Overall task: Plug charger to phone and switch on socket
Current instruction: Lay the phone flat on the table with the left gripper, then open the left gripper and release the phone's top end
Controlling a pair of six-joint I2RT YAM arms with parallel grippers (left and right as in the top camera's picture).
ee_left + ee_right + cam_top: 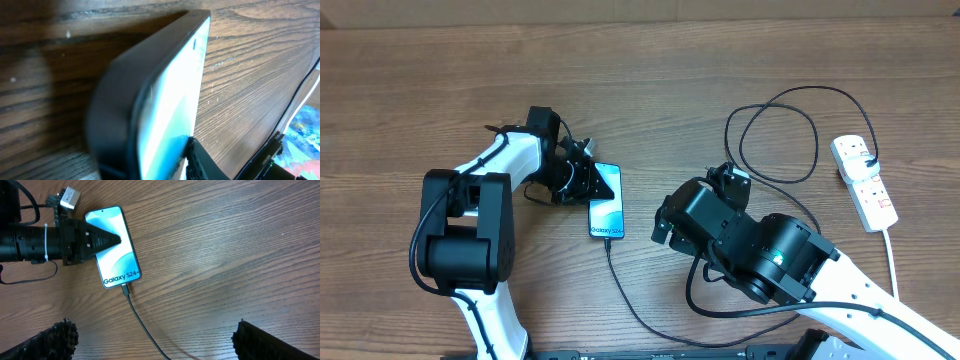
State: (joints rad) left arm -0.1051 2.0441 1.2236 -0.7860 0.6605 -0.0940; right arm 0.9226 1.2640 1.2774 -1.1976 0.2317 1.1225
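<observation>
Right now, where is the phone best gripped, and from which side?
Probably across the two long edges of the phone, about mid-length, coming from above. It lies flat, screen up, so only the thin edges offer a pinch. The charger occupies the bottom end, and the left gripper reaches over one long edge near the top.

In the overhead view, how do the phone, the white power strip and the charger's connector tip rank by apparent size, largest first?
1. power strip, clearly the longest.
2. phone, shorter though a little wider, so the gap is modest.
3. connector tip, by far the smallest.
</observation>
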